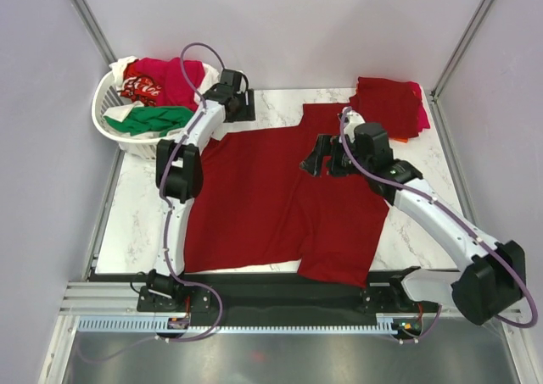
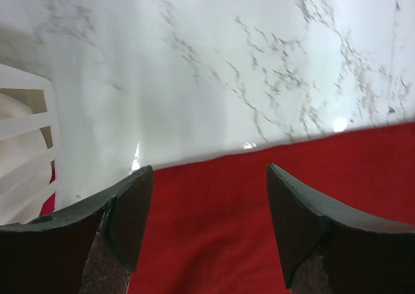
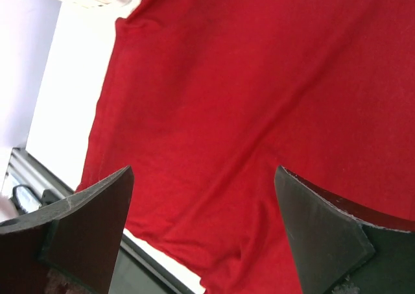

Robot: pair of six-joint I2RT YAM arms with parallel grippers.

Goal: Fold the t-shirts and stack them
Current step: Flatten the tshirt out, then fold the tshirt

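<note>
Left claw (image 2: 209, 177) and right claw (image 3: 204, 177) both gape wide, arms outstretched

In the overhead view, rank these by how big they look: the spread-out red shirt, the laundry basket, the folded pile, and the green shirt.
1. spread-out red shirt
2. laundry basket
3. folded pile
4. green shirt, partly buried in the basket, so only its visible part is judged

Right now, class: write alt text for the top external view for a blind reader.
A dark red t-shirt lies spread on a white marble table beneath two robot arms, the left tool at its far edge, the right tool above it, both open. A white basket of shirts sits far left, a folded red stack far right.
</note>
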